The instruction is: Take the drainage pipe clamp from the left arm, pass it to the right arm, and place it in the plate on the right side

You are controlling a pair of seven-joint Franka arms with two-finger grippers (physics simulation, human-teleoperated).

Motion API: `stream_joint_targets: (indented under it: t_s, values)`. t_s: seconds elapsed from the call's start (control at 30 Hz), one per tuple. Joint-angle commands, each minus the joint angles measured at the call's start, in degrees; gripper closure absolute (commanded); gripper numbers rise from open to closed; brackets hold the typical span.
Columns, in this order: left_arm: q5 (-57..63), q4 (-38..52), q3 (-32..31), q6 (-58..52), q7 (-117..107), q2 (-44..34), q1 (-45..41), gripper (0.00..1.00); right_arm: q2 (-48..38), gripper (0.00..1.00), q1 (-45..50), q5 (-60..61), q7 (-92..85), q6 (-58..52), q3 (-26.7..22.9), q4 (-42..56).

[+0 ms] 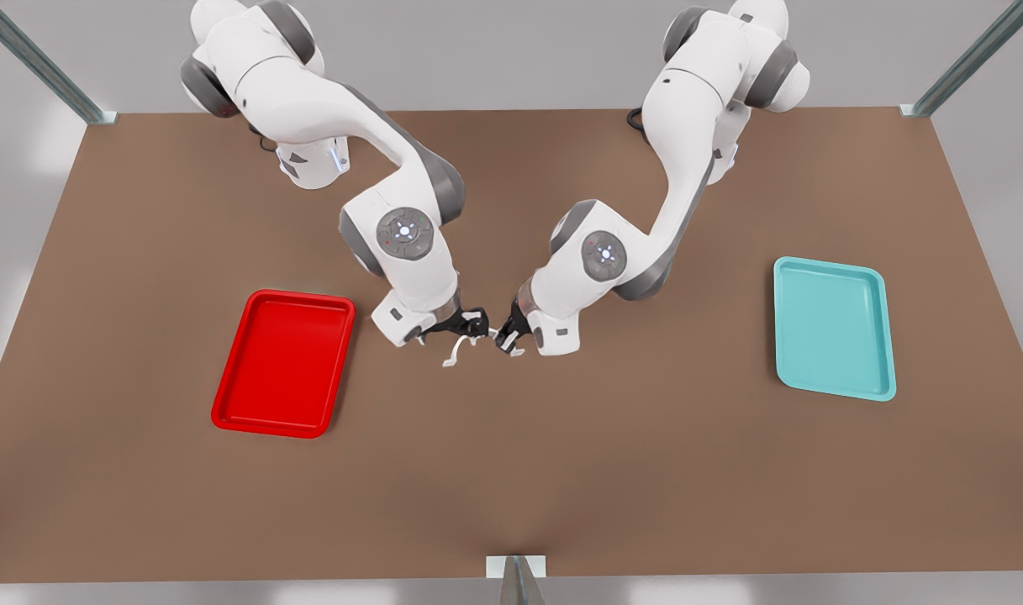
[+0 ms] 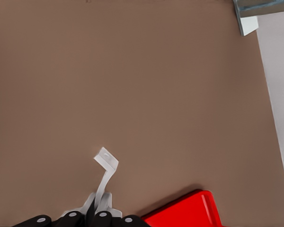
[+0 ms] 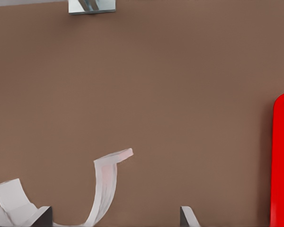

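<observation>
The left tool, just right of frame centre in the front view, is clenched on one end of the drainage pipe clamp, while the right tool meets it from the left with fingers spread on either side of the white arch. Both hang over the bare brown counter. The red plate lies at middle left, a teal tray at far right, with metal frame posts at the counter's corners and pale grey surrounds beyond.
</observation>
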Motion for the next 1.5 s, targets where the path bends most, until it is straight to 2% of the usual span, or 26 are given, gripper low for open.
stream_joint_targets:
  t_s: [0.0,0.13,0.17,0.2,0.23,0.3,0.47,0.5,0.53,0.8,0.87,0.93,0.97,1.07,1.1,1.17,1.2,1.23,1.3,1.4,1.47]
  values:
    - [-0.02,0.21,0.02,0.20,-10.55,-0.15,0.00,0.79,0.39,0.00,0.20,-1.81,18.10,0.89,0.02,-0.04]
    - [-0.02,0.39,0.02,0.20,-11.08,-0.15,-0.09,0.79,1.18,0.00,0.64,-3.92,18.10,1.77,0.02,-0.22]
    - [-0.02,0.39,0.02,0.11,-11.08,-0.06,-0.18,0.79,1.27,0.08,0.82,-5.15,18.19,1.77,0.02,-0.22]
    - [-0.02,0.39,0.02,0.20,-11.17,-0.06,-0.27,0.79,1.27,0.41,1.08,-5.24,18.10,1.68,0.02,-0.22]
    - [-0.02,0.30,0.02,0.20,-11.26,0.02,-0.35,0.79,1.27,0.60,1.08,-5.24,18.10,1.77,0.02,-0.22]
    - [0.07,0.30,0.02,0.20,-11.26,0.02,-0.35,0.79,1.27,0.77,1.35,-5.24,18.10,2.12,0.02,-0.22]
    - [0.07,0.30,-0.06,0.20,-11.26,0.29,-0.44,0.79,1.62,0.79,1.43,-8.14,18.10,2.21,0.02,-0.13]
    - [0.07,0.30,-0.06,0.20,-10.56,0.29,-0.44,0.49,1.62,0.79,1.43,-8.14,18.10,2.21,0.02,-0.13]
    - [0.15,0.30,-0.06,0.20,-10.56,0.29,-0.44,0.00,1.53,0.79,1.35,-8.14,18.10,2.21,0.02,-0.13]
    - [2.35,0.39,0.02,-0.33,-10.12,-0.85,-0.79,0.00,0.74,0.79,1.08,-8.05,17.40,0.19,0.02,-2.59]
    - [3.49,0.30,0.02,-2.69,-9.16,-2.44,1.14,0.00,0.04,0.79,-0.85,-8.14,16.69,0.28,0.10,-3.65]
    - [3.41,0.39,-0.06,-10.86,2.44,-4.02,4.91,0.00,-1.80,0.79,-4.19,-8.58,11.25,1.15,0.19,-6.37]
    - [3.32,0.39,-0.24,-16.58,9.82,-5.07,8.43,0.00,-2.51,0.79,-7.00,-8.49,7.47,1.24,1.59,-7.60]
    - [5.86,0.39,0.38,-33.28,47.69,-8.15,24.07,0.00,-4.18,0.79,-26.50,-8.58,-10.37,1.33,14.07,-13.05]
    - [10.17,0.39,0.29,-36.36,62.55,-8.85,28.91,0.00,-4.18,0.79,-30.47,-8.58,-13.19,1.24,16.19,-14.37]
    - [21.15,0.30,0.46,-36.97,78.83,-13.07,32.34,0.00,-4.71,0.79,-34.33,-8.66,-19.34,1.15,16.63,-15.86]
    - [23.88,0.39,0.29,-40.05,79.18,-14.30,33.13,0.00,-4.71,0.79,-36.44,-8.66,-23.03,1.07,16.80,-16.30]
    - [23.97,-0.31,-2.34,-39.61,79.27,-17.46,37.52,0.00,-4.53,0.79,-38.37,-8.66,-27.06,1.07,16.80,-16.39]
    - [24.15,-7.52,-2.61,-37.33,84.71,-25.64,38.14,0.00,-2.86,0.79,-42.69,-8.66,-36.39,1.42,16.72,-15.95]
    - [28.28,-6.99,-2.70,-37.42,84.98,-25.46,35.68,0.00,-2.42,0.79,-47.69,-8.58,-45.53,-0.34,16.80,-18.58]
    - [27.58,-6.99,-2.70,-37.33,84.37,-25.02,35.68,0.00,-2.68,0.79,-55.16,-8.58,-46.76,-0.43,21.37,-24.21]
